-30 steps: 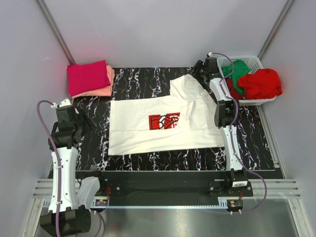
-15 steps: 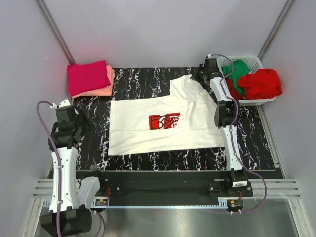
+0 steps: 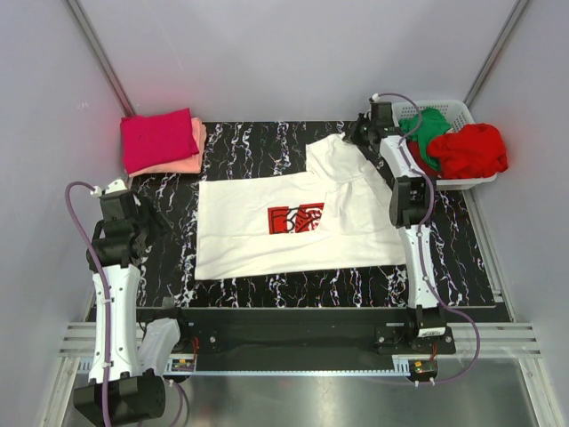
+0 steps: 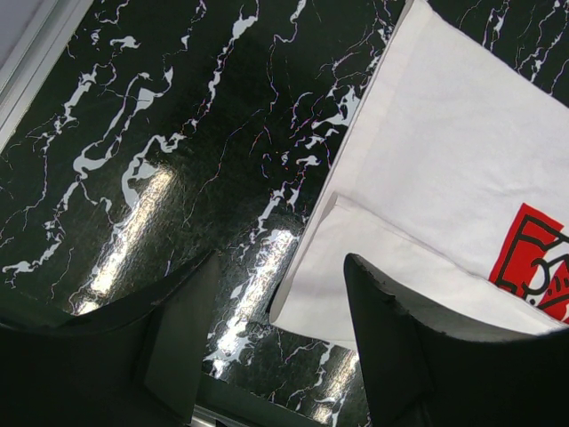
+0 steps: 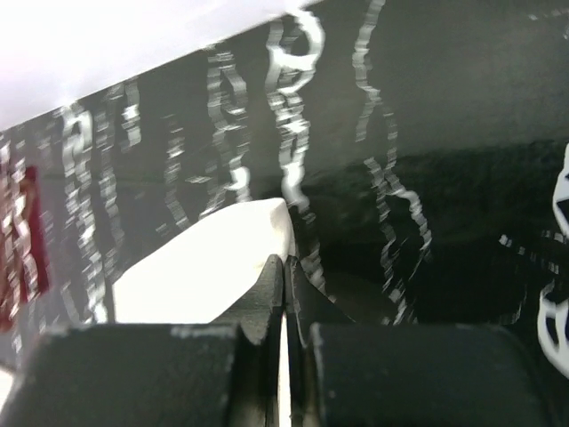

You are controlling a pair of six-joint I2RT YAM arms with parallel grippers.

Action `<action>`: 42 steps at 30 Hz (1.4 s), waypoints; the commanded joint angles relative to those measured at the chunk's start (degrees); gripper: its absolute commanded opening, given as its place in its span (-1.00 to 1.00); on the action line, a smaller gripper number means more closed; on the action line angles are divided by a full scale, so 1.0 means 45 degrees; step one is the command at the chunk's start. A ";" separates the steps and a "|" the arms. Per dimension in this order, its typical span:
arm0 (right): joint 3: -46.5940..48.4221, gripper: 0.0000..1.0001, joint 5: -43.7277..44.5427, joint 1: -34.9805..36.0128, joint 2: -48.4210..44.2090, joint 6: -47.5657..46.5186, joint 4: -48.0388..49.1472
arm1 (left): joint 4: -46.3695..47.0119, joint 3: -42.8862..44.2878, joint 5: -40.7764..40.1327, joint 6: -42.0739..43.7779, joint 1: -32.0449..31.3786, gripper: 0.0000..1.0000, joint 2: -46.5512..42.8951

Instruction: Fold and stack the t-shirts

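A white t-shirt (image 3: pixel 258 240) with a red square print lies spread on the black marbled mat (image 3: pixel 240 147), one sleeve pointing to the far right. My right gripper (image 3: pixel 354 139) is at that sleeve's far edge, shut on a thin pinch of the white cloth (image 5: pixel 204 267); its fingertips (image 5: pixel 286 262) meet with fabric between them. My left gripper (image 3: pixel 147 222) hangs open over the mat left of the shirt. In the left wrist view the open gripper (image 4: pixel 280 347) frames the shirt's near-left corner (image 4: pixel 311 302) without touching it. Folded magenta (image 3: pixel 158 138) and salmon-pink (image 3: pixel 194 160) t-shirts are stacked at the far left.
A white slatted basket (image 3: pixel 462 109) at the far right holds a crumpled red t-shirt (image 3: pixel 471 151) and a green one (image 3: pixel 433 127). Grey walls close in on both sides. The metal rail (image 3: pixel 293 342) with the arm bases runs along the near edge.
The right gripper has closed on the far edge of the white shirt's sleeve and shifted slightly. The left arm has not moved.
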 commanded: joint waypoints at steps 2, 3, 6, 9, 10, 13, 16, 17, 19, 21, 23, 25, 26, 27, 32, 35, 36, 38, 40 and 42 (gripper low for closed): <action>-0.1134 -1.00 -0.0969 0.0257 -0.3784 -0.1190 0.0854 | 0.0579 -0.0004 0.0095 0.0211 0.0074 0.27 -0.0157; -0.1814 -1.00 -0.1028 0.0354 -0.4233 -0.1405 0.0835 | 0.0579 -0.0003 0.0075 0.0211 0.0074 0.27 -0.0157; -0.3569 -1.00 -0.0931 0.0667 -0.6107 -0.2206 0.0659 | 0.0579 0.0016 0.0056 0.0172 0.0094 0.27 0.0018; -0.5910 -1.00 -0.0619 0.0940 -0.8255 -0.2636 0.0679 | 0.0637 0.0152 0.0483 0.0133 0.0094 0.25 0.0466; -0.6560 -1.00 -0.0289 0.0980 -0.9363 -0.2676 0.0698 | 0.0715 0.0250 0.0756 -0.0080 0.0113 0.23 0.0680; -0.9489 -1.00 -0.0286 0.1077 -1.1706 -0.2384 0.1165 | 0.1551 0.0445 0.1927 -0.0530 0.0075 0.09 0.1676; -1.2030 -1.00 -0.0170 0.1253 -1.3856 -0.2558 0.1304 | 0.2373 0.0757 0.2243 -0.0922 -0.0062 0.06 0.3157; -1.3138 -1.00 -0.0092 0.1292 -1.4369 -0.2578 0.1245 | 0.2492 0.1068 0.2224 -0.0922 -0.0120 0.06 0.3530; -1.4275 -1.00 0.0006 0.1351 -1.5868 -0.2443 0.1147 | 0.2843 0.1382 0.2184 -0.0903 -0.0199 0.05 0.4234; -1.5989 -1.00 0.0181 0.1410 -1.6811 -0.2151 0.1439 | 0.3117 0.1850 0.2146 -0.0864 -0.0413 0.05 0.5366; -1.7359 -1.00 0.0436 0.1488 -1.7828 -0.1780 0.1693 | 0.3176 0.2473 0.1932 -0.0941 -0.0744 0.03 0.6616; -1.7951 -1.00 0.1021 0.1643 -1.8318 -0.1233 0.1500 | 0.3216 0.3041 0.1465 -0.0981 -0.1231 0.02 0.7862; -1.8495 -1.00 0.1158 0.1702 -1.8435 -0.1057 0.1479 | 0.3177 0.3682 0.1288 -0.0961 -0.1389 0.01 0.8295; -1.8790 -1.00 0.1372 0.1722 -1.8668 -0.0707 0.1518 | 0.3042 0.4055 0.1151 -0.0961 -0.1545 0.01 0.8725; -2.0217 -1.00 0.1081 0.1956 -1.8944 -0.0099 0.2026 | 0.2612 0.6436 0.0193 -0.0844 -0.2327 -0.01 1.1519; -2.0472 -1.00 0.0944 0.2054 -1.9061 -0.0137 0.1890 | 0.2435 0.7453 -0.0080 -0.0766 -0.2406 -0.01 1.2964; -2.0550 -1.00 0.0867 0.2093 -1.9139 -0.0157 0.1870 | 0.2377 0.7690 -0.0139 -0.0727 -0.2425 -0.01 1.3316; -2.0823 -1.00 0.0827 0.2152 -1.9256 -0.0137 0.1889 | 0.2337 0.8274 -0.0315 -0.0591 -0.2464 -0.02 1.4215; -2.1058 -1.00 0.0769 0.2249 -1.9471 -0.0079 0.2006 | 0.2337 0.8647 -0.0568 -0.0493 -0.2465 -0.03 1.4955; -2.1351 -1.00 0.0672 0.2269 -1.9588 -0.0078 0.2084 | 0.2414 0.9097 -0.0667 -0.0395 -0.2465 -0.03 1.5330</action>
